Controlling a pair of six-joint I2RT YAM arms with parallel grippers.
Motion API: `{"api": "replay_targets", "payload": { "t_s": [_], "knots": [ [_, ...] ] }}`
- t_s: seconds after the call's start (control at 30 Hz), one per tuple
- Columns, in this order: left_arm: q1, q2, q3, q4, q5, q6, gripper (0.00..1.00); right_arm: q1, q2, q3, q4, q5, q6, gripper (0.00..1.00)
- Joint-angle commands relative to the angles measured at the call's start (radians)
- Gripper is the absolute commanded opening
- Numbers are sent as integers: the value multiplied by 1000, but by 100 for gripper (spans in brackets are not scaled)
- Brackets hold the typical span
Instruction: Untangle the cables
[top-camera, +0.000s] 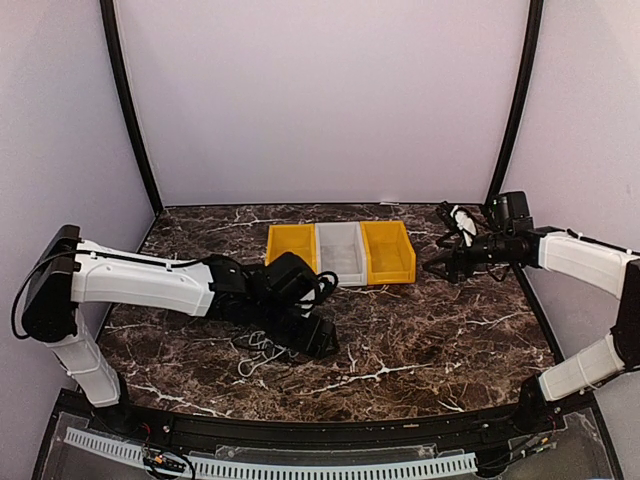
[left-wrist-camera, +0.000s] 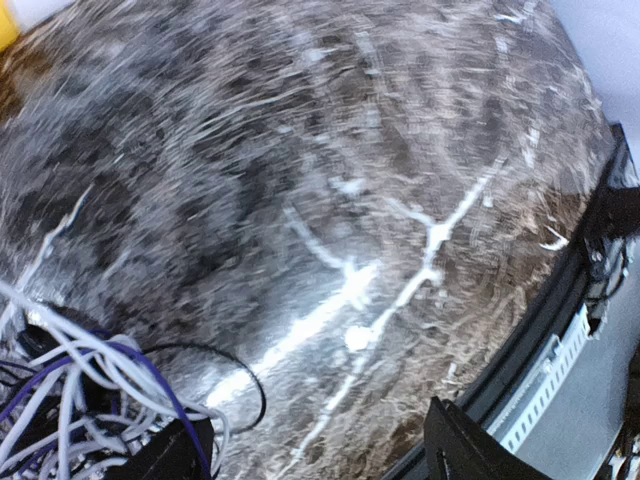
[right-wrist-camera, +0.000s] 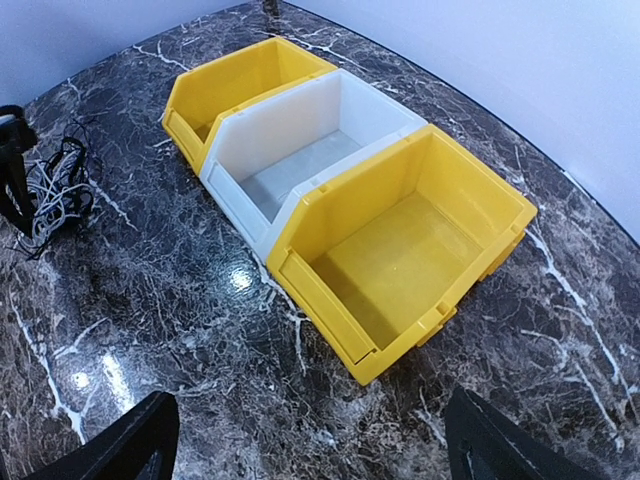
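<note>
Seen from above, the left gripper (top-camera: 316, 336) hovers above the marble table (top-camera: 430, 340), beside the tangled cables (top-camera: 258, 352). Only its wrist view shows the jaws spread wide, gripping nothing, with white cords and a thin black loop just beside one finger (left-wrist-camera: 165, 455). Past the three bins (right-wrist-camera: 300, 190), the right gripper (top-camera: 440, 265) hovers, its jaws wide and holding nothing.

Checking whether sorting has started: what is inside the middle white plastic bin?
Only its bare floor shows in the white plastic bin; no cable inside. The near yellow plastic bin's wall covers part of that floor. The white and black cables lie on the marble table.
</note>
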Motion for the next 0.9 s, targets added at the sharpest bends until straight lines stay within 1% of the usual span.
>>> {"api": "replay_targets", "payload": {
  "t_s": [0.0, 0.03, 0.07, 0.1, 0.13, 0.2, 0.27, 0.37, 0.43, 0.47, 0.5, 0.63, 0.73, 0.87],
  "knots": [
    [-45, -62, 108, -97, -43, 206, 78, 55, -2, 86, -72, -19, -51, 92],
    [-45, -76, 113, -120, -81, 212, 82, 86, 9, 101, -95, -3, -70, 91],
    [-44, -107, 121, -177, -168, 213, 85, 121, 21, 117, -118, 16, -92, 88],
    [-42, -133, 124, -205, -207, 209, 88, 154, 35, 130, -132, 30, -99, 85],
    [-32, -143, 123, -259, -263, 205, 89, 189, 49, 140, -140, 36, -101, 83],
    [-13, -176, 104, -313, -303, 187, 91, 251, 92, 176, -157, 28, -102, 77],
    [15, -209, 61, -323, -315, 166, 91, 316, 141, 229, -192, 24, -111, 71],
    [77, -274, -17, -305, -325, 113, 90, 415, 228, 341, -290, 29, -137, 57],
    [118, -330, -70, -254, -316, 77, 90, 473, 285, 410, -338, 40, -151, 48],
    [131, -348, -88, -204, -312, 68, 89, 496, 315, 444, -352, 43, -147, 46],
    [157, -384, -119, -155, -304, 53, 89, 518, 344, 475, -366, 41, -133, 44],
    [213, -455, -183, -64, -333, -6, 87, 547, 477, 583, -409, -40, -61, 41],
    [224, -497, -220, 7, -354, -36, 86, 572, 548, 631, -407, -80, 2, 40],
    [227, -522, -254, 76, -372, -66, 86, 597, 628, 681, -388, -64, 100, 45]
  ]
}}
